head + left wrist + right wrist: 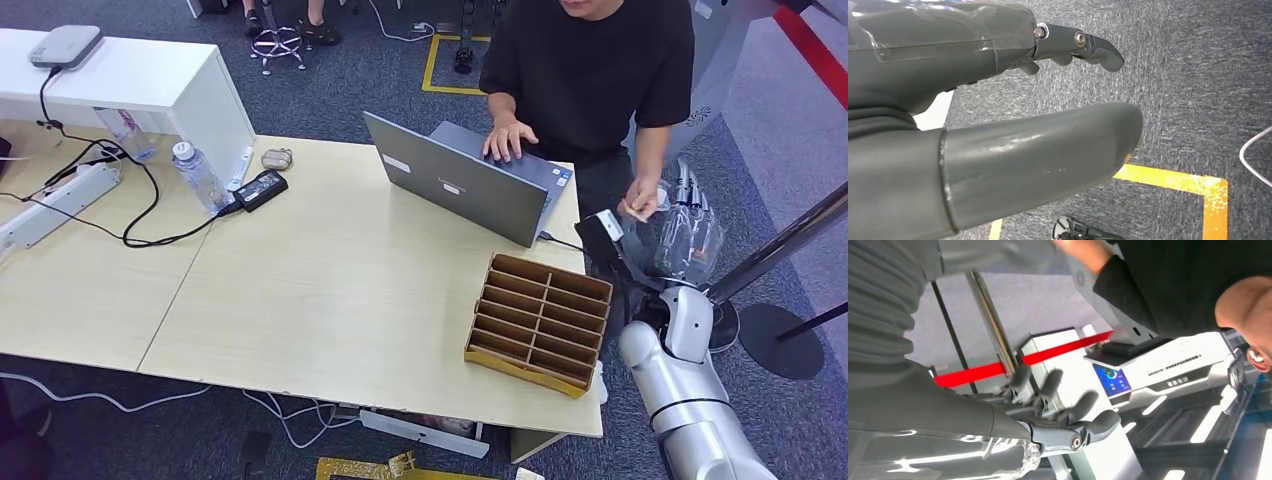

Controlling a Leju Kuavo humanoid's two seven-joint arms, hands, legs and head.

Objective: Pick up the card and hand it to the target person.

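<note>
Risking a dropped card [632, 210], seemingly pinched in the person's hand [640, 197] past the rack [540, 318] on the tabletop [330, 300], though too small for certainty: slipping if gripped loosely. Hanging over carpet with the left robot hand [998, 125], fingers apart, empty. Reaching up beside the person with the right robot hand [688, 222], fingers splaying, gripping nothing.

Right robot hand [688, 225] raised, fingers apart; left robot hand [998, 125] empty.
</note>
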